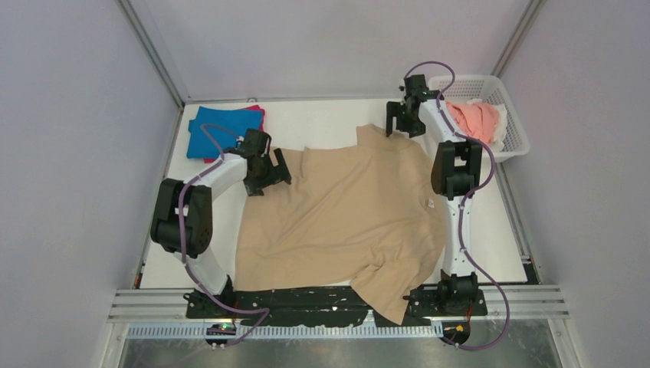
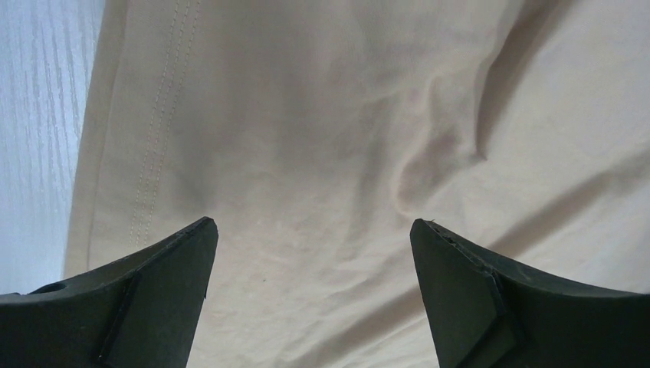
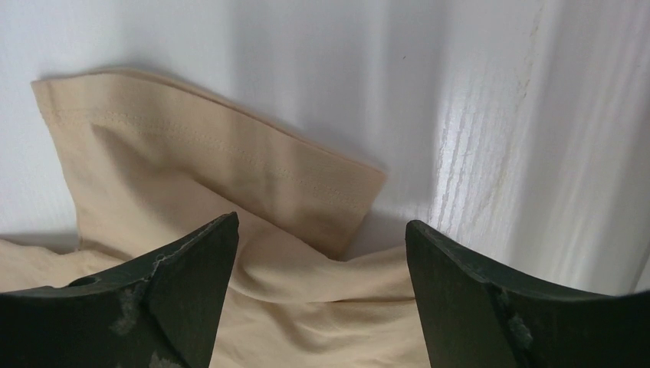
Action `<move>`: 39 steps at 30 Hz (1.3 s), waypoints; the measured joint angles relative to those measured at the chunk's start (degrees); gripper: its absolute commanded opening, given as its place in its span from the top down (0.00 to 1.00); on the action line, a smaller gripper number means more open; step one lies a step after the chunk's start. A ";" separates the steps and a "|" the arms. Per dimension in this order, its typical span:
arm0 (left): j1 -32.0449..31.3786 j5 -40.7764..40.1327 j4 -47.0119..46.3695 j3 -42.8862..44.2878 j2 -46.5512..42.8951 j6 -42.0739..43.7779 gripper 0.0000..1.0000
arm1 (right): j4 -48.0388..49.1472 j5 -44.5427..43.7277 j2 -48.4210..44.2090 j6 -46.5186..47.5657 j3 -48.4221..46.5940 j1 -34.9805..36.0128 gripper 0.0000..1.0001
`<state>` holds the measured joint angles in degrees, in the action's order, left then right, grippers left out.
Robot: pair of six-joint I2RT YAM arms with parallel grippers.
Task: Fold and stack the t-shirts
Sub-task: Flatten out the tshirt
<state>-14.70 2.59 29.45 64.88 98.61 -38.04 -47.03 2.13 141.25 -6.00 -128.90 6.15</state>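
Flattening the tan shirt is judged underway; left gripper and right gripper are held apart; its edges must be pinched next.

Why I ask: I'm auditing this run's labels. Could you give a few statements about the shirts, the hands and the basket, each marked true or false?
1. The tan shirt lies spread out, unfolded. True.
2. The left hand is shut on cloth. False: it is open over the tan shirt.
3. The basket holds pink cloth. True.
4. The blue shirt lies at the far right. False: it lies at the far left.
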 measured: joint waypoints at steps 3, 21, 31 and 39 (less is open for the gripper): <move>0.33 0.00 0.00 0.59 1.75 0.07 0.01 | -1.18 2.08 0.02 1.73 0.22 0.00 0.27; 1.60 -1.03 0.24 0.59 2.89 0.83 0.01 | -4.63 11.32 1.40 8.83 0.11 0.04 0.86; 1.60 -1.05 0.22 0.57 2.93 0.79 0.01 | 8.37 0.00 -22.01 9.14 30.40 8.15 0.83; 1.66 -0.48 0.11 0.55 2.93 0.76 0.01 | 19.23 -11.02 -45.83 9.94 59.36 34.23 0.47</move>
<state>-13.04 2.11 29.56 65.43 101.54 -37.28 -27.79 -8.88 95.42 3.95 -69.54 40.38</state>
